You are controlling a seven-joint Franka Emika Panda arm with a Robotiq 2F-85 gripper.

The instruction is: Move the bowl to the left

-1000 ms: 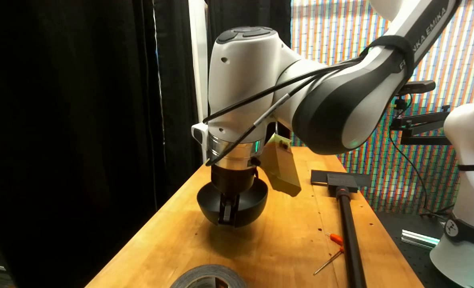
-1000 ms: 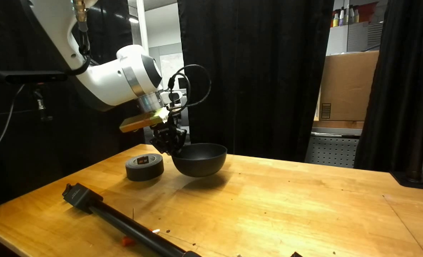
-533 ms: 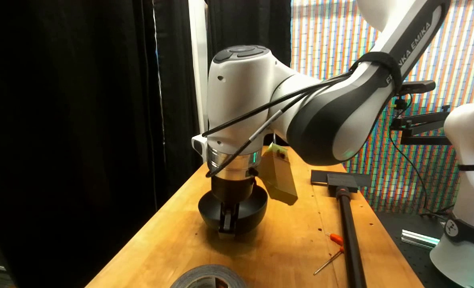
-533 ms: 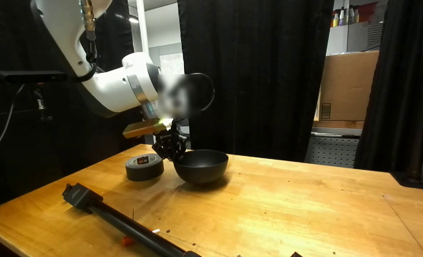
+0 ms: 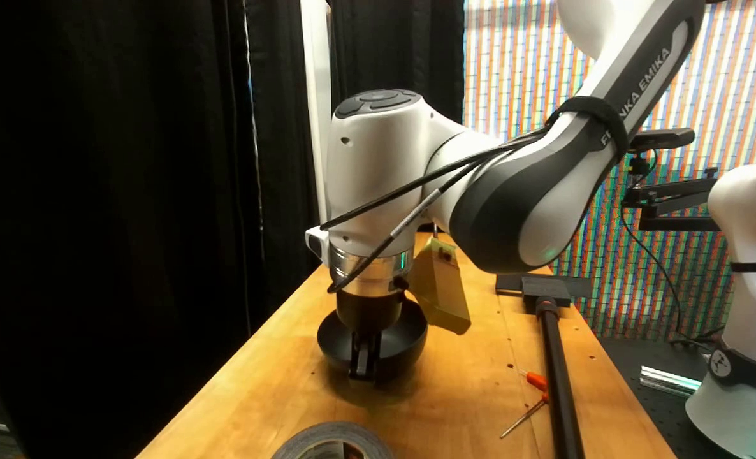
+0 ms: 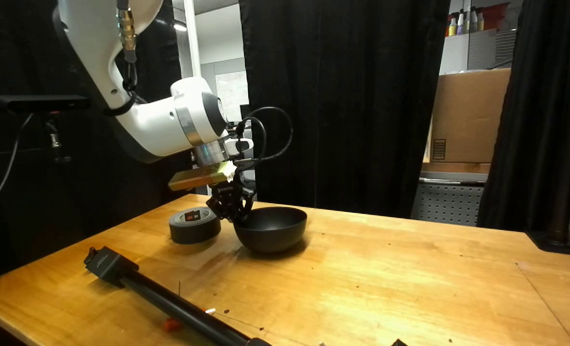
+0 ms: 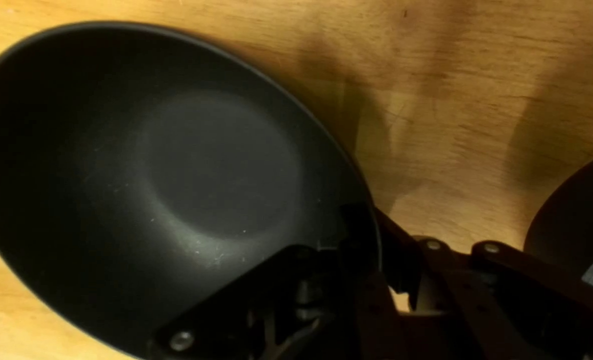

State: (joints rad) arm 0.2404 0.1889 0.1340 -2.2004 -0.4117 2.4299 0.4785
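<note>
The round dark bowl (image 6: 278, 236) is upright, very low over the wooden table or on it; I cannot tell if its base touches. It also shows in an exterior view (image 5: 410, 344), partly hidden behind the gripper, and fills the left of the wrist view (image 7: 216, 165). My gripper (image 6: 241, 218) points down at the bowl's near-tape side. In the wrist view the gripper (image 7: 376, 240) is shut on the bowl's rim, one finger inside the wall and one outside. The gripper (image 5: 363, 370) also shows in an exterior view, in front of the bowl.
A grey tape roll (image 6: 195, 230) lies close beside the bowl and gripper; it also shows in an exterior view (image 5: 334, 438). A long black pole (image 5: 558, 382) lies along the table, with orange-handled tools (image 5: 536, 381) beside it. A black curtain (image 6: 342, 110) hangs behind the table edge.
The arm has moved down with the bowl in the gripper. The bowl has sunk toward the table and its shadow is now right under it. The tape roll and pole have not moved.
</note>
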